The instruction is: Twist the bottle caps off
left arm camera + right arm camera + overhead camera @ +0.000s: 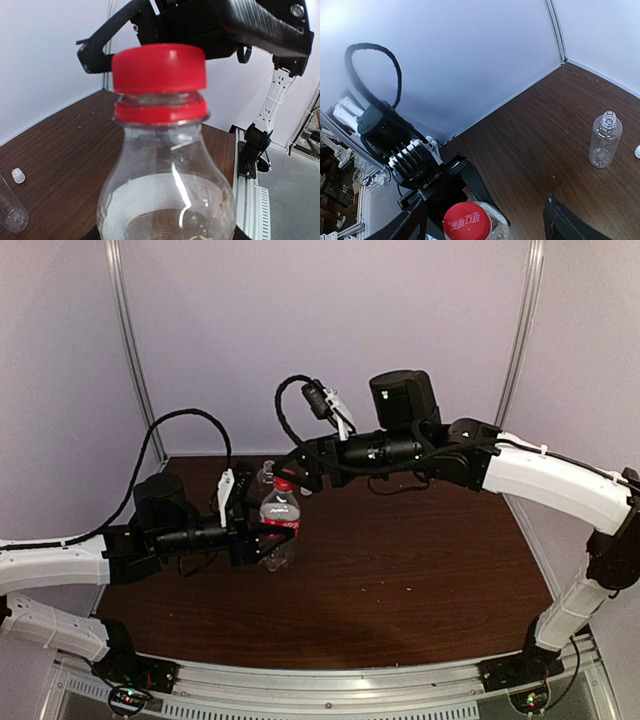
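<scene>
The red-label bottle is held upright above the table, with its red cap on. My left gripper is shut on its body from the left. In the left wrist view the red cap and the clear bottle fill the frame. My right gripper hovers over the cap, open. In the right wrist view its fingers stand wide on either side of the red cap, apart from it. The plain bottle stands open, and the white cap lies beside it.
The plain bottle and the white cap sit on the brown table toward the back wall, behind the held bottle. White walls close the back and both sides. The table's near edge has a metal rail.
</scene>
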`<state>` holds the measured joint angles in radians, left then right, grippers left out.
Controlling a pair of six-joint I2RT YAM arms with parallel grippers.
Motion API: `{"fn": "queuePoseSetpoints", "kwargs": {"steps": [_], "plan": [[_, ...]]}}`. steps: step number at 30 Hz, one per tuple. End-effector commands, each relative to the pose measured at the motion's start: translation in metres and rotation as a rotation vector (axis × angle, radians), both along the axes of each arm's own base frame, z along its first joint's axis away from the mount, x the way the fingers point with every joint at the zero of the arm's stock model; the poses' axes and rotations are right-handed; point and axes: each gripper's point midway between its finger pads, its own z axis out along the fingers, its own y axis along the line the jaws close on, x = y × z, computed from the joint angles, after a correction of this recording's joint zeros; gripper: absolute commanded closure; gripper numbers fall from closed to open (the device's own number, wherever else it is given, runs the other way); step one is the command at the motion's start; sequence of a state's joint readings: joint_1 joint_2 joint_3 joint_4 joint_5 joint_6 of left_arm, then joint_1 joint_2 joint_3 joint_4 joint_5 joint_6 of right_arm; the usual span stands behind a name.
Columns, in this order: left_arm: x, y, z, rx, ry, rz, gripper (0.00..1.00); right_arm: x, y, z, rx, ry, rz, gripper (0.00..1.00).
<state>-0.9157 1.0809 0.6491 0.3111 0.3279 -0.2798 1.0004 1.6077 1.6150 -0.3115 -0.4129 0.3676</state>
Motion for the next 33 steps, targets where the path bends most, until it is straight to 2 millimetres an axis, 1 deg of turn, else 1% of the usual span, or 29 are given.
{"fn": "queuePoseSetpoints", "kwargs": {"steps": [1,6,10,19,27,30,33], "plan": [[0.007,0.000,0.019,-0.037,-0.032,0.033,0.69,-0.002,0.008,-0.001,-0.005,0.021,0.010,0.24],[0.007,0.001,0.018,-0.031,-0.031,0.040,0.70,-0.008,0.015,-0.002,0.004,0.031,0.051,0.41],[0.007,0.003,0.017,-0.030,-0.034,0.044,0.70,-0.009,0.016,-0.003,0.005,0.030,0.060,0.51],[0.007,0.003,0.016,-0.025,-0.035,0.044,0.70,-0.012,0.018,-0.003,0.010,0.023,0.079,0.69],[0.007,0.005,0.016,-0.023,-0.038,0.050,0.70,-0.011,0.015,-0.004,-0.004,-0.034,0.089,0.88],[0.003,0.005,0.018,-0.027,-0.044,0.037,0.70,-0.014,0.015,-0.006,-0.014,-0.069,0.125,0.94],[-0.008,0.004,0.022,-0.049,-0.059,-0.021,0.70,-0.024,0.016,-0.007,-0.009,-0.112,0.228,0.95]]}}
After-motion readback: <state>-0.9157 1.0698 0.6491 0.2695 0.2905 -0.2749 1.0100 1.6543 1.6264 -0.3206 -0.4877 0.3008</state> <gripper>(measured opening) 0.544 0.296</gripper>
